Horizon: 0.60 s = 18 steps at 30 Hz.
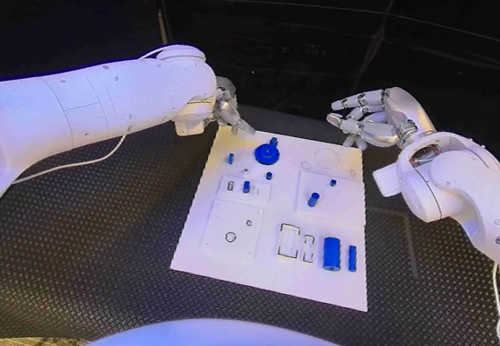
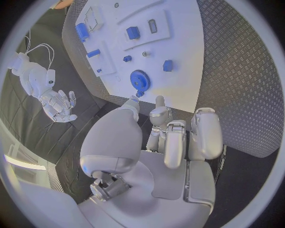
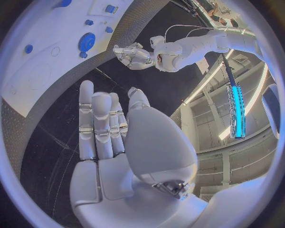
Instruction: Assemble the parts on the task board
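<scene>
So both hands are empty: the left hand (image 2: 169,135) hangs with fingers loosely curled just off the far-left corner of the white board (image 1: 273,254), the right hand (image 1: 372,117) spread open past its far edge. Blue parts (image 1: 331,253) sit on the board, on the worktop (image 1: 75,270).

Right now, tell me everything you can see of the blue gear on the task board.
The blue gear is a round toothed wheel with a raised hub, plastic-looking. It lies flat near the far edge of the white task board, a small blue knob beside it. Neither hand touches it; the left hand hovers nearby.
</scene>
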Each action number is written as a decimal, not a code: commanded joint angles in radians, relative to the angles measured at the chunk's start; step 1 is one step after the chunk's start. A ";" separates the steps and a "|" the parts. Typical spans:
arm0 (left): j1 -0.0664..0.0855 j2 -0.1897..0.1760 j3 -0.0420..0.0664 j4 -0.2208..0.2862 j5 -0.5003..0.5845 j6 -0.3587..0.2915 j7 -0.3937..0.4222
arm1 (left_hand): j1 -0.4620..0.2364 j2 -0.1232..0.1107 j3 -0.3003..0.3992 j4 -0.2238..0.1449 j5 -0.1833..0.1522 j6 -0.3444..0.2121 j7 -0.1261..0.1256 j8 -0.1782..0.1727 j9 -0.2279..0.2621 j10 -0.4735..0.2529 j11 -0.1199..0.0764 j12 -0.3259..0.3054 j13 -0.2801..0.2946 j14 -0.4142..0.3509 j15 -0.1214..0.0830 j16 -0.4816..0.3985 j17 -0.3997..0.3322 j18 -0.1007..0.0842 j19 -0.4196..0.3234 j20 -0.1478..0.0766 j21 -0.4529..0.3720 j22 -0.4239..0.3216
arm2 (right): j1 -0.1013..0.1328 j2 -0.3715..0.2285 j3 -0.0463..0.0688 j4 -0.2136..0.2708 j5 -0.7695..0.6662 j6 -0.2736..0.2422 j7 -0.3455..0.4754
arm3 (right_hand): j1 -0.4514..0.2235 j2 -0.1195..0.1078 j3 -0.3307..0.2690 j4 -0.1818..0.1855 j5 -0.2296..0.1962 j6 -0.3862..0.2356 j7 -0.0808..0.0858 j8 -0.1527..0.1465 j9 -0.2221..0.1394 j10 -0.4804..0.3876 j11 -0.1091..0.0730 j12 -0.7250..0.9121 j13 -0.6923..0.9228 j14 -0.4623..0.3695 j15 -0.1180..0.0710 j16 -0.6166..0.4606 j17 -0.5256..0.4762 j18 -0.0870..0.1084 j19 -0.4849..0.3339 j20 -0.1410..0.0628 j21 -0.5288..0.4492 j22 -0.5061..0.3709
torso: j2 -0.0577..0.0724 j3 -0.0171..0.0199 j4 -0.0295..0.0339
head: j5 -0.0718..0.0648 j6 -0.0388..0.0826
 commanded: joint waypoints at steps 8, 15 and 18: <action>-0.005 0.056 -0.008 -0.095 -0.035 0.120 0.006 | 0.030 0.011 -0.027 -0.001 0.000 0.019 0.005 -0.033 -0.036 -0.011 0.005 0.005 -0.002 0.105 0.011 0.003 0.263 0.017 -0.005 0.004 -0.007 0.001 | 0.002 0.007 0.001 0.000 -0.001 0.011 0.010 | -0.011 0.000 0.001 0.004 0.005 -0.005 -0.001 0.006 -0.001 -0.005 0.001 0.004 -0.002 -0.005 -0.002 -0.003 0.001 0.012 0.008 0.001 -0.005 -0.001 | 0.002 -0.0009 -0.0020 | 0.006 0.000; -0.010 0.073 -0.009 -0.129 -0.057 0.157 0.001 | 0.030 0.013 -0.037 0.000 0.000 0.024 0.006 -0.041 -0.045 -0.016 0.006 0.001 -0.008 0.105 0.012 0.003 0.263 0.017 -0.007 0.005 -0.009 -0.001 | 0.001 0.008 0.001 -0.001 -0.001 0.012 0.009 | -0.010 0.001 0.002 0.004 0.005 -0.005 -0.002 0.007 0.000 -0.005 0.001 0.005 -0.002 -0.005 -0.002 -0.003 0.002 0.012 0.008 0.001 -0.005 -0.001 | 0.001 -0.0006 -0.0006 | 0.005 0.000; -0.013 0.076 -0.009 -0.140 -0.067 0.167 -0.001 | 0.029 0.014 -0.040 0.001 0.000 0.025 0.007 -0.044 -0.048 -0.018 0.007 -0.001 -0.011 0.105 0.012 0.003 0.263 0.017 -0.007 0.005 -0.010 -0.001 | 0.001 0.008 0.001 -0.001 -0.001 0.012 0.009 | -0.008 0.001 0.003 0.003 0.006 -0.005 -0.002 0.007 0.000 -0.005 0.001 0.005 -0.002 -0.004 -0.002 -0.002 0.003 0.012 0.008 0.001 -0.005 -0.001 | 0.001 0.0000 -0.0001 | 0.007 0.000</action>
